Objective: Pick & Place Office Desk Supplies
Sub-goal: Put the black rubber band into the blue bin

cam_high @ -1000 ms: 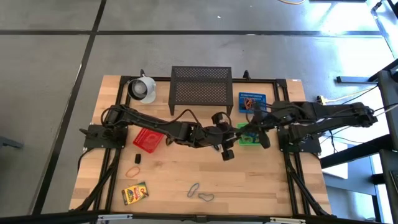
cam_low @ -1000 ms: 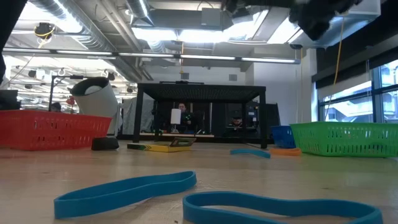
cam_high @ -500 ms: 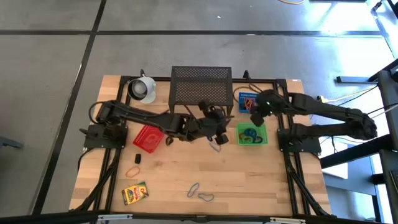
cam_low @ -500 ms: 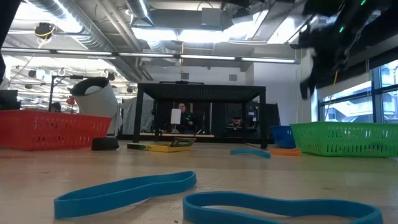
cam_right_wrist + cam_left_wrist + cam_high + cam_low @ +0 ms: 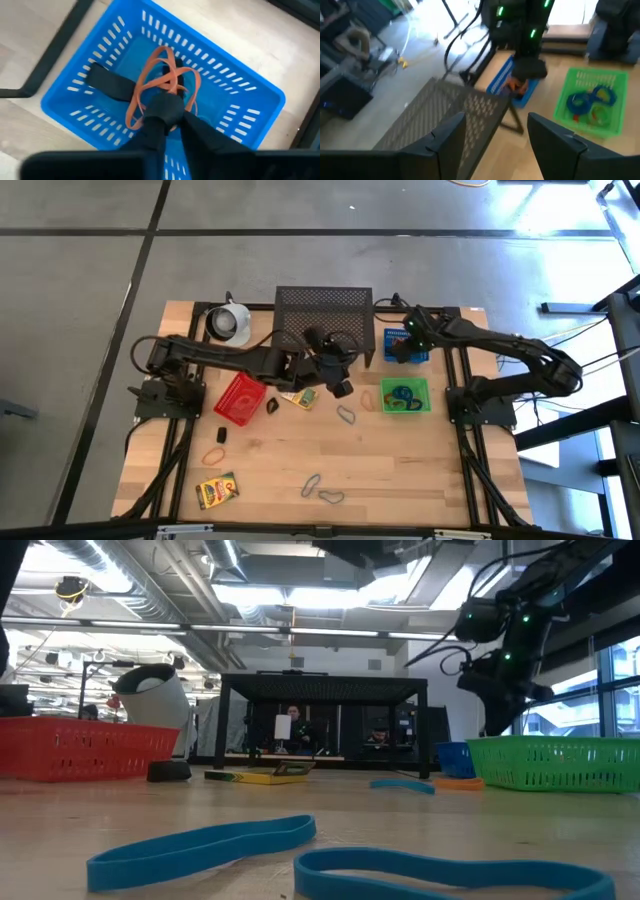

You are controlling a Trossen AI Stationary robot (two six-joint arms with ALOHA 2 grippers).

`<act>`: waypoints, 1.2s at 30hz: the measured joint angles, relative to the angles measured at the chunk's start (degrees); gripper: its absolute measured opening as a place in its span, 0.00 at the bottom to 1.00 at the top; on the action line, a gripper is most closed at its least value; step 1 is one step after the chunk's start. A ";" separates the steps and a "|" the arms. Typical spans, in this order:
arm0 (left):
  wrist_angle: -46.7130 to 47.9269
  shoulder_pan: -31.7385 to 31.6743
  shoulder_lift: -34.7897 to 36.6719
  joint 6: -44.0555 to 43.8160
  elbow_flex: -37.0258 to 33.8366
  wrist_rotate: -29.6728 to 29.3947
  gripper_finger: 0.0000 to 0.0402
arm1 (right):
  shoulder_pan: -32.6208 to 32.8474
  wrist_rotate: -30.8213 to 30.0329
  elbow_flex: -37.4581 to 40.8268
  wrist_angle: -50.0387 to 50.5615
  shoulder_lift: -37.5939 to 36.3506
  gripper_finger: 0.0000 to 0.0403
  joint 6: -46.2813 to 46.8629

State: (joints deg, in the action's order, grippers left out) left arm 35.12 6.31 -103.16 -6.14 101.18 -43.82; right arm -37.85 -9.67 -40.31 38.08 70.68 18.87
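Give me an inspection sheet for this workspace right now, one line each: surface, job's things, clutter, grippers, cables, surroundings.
Surface: wooden table.
Job's things: orange bands in blue basket; loops in green basket; blue loops, orange loop, printed box and black block loose.
Clutter: red basket, black shelf, white mug.
Grippers: right gripper shut over blue basket; left gripper open by shelf.
Cables: along right arm.
Surroundings: people behind.

No text or label can be read anywhere.
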 joint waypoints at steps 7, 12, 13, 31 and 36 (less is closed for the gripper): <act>10.35 -2.79 1.61 -11.79 0.05 6.00 0.52 | -0.84 0.06 -0.01 0.09 0.16 0.42 0.25; 19.37 -4.17 1.95 -18.38 0.02 16.84 0.52 | -0.83 0.06 -0.01 0.33 -3.18 0.57 0.27; 21.41 -4.02 1.88 -19.33 -0.07 18.66 0.52 | -0.82 0.07 -0.01 0.57 -4.27 0.58 0.27; 22.60 9.76 1.73 -56.02 -22.59 28.55 0.52 | 9.20 4.64 -0.04 1.44 -21.39 0.52 4.88; 18.00 10.07 1.71 -72.97 -30.75 26.10 0.52 | 14.20 4.33 -0.05 0.90 -21.73 0.50 6.41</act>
State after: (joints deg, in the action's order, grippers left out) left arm 53.13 16.38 -101.45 -79.11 70.44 -17.72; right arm -23.65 -5.34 -40.36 38.98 48.94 25.28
